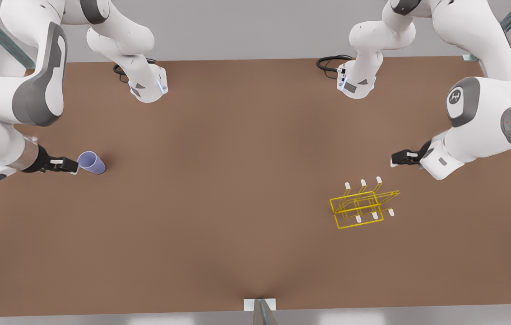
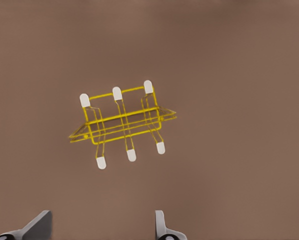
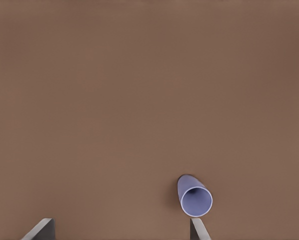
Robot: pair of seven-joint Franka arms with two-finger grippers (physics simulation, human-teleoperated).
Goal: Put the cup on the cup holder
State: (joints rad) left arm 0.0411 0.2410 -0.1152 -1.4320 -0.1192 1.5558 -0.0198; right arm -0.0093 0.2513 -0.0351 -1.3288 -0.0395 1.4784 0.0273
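Observation:
The pale lavender-blue cup (image 1: 92, 162) rests on the brown table at the front view's left, its open mouth turned toward my right gripper (image 1: 69, 165). That gripper is open just beside it. In the right wrist view the cup (image 3: 194, 198) sits right at one fingertip (image 3: 198, 226) of the right gripper (image 3: 120, 222), outside the gap. The yellow wire cup holder (image 1: 360, 204) with white-tipped prongs stands at the front view's right. My left gripper (image 1: 395, 159) hovers open behind it, and the left wrist view shows the holder (image 2: 122, 117) ahead of the left gripper (image 2: 102, 216).
The brown table (image 1: 237, 180) stretches wide between cup and holder. Two arm bases (image 1: 147, 85) (image 1: 357, 83) with black cables stand at the far edge. A small metal bracket (image 1: 260, 307) sits at the near edge.

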